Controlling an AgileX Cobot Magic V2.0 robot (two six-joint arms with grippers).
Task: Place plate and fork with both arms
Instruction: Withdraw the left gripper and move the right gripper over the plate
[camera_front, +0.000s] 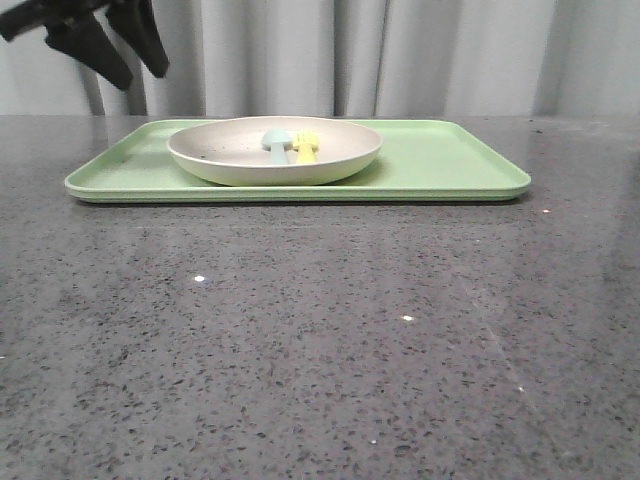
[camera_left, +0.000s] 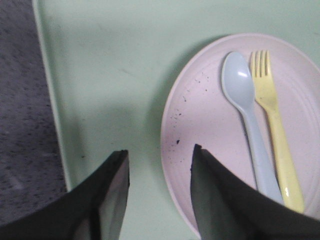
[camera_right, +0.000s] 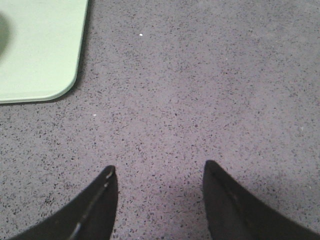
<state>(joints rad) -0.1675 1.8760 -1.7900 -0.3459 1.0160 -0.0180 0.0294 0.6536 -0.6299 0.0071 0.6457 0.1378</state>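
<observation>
The left end effector (camera_left: 159, 192) hangs above the light green tray (camera_left: 115, 60) with its two fingers spread apart and nothing between them. One finger is over bare tray; the other overlaps the rim of the plate (camera_left: 200, 120) in the left wrist view. The plate sits on the tray just beyond and to one side of that end effector. Inside it lie the yellow fork (camera_left: 275, 135) and a pale blue spoon (camera_left: 247, 110), side by side and nearly touching, heads pointing away from the fingers.

In the front view the left end effector (camera_front: 110, 45) is raised above the tray's far left corner, and the plate (camera_front: 240, 160) rests on the tray's left half.

The right end effector (camera_right: 159, 200) is also open and empty, poised over the speckled grey bench (camera_right: 200, 90). A rounded tray corner (camera_right: 45, 60) lies ahead of it and off to one side, probably the near right corner.
</observation>
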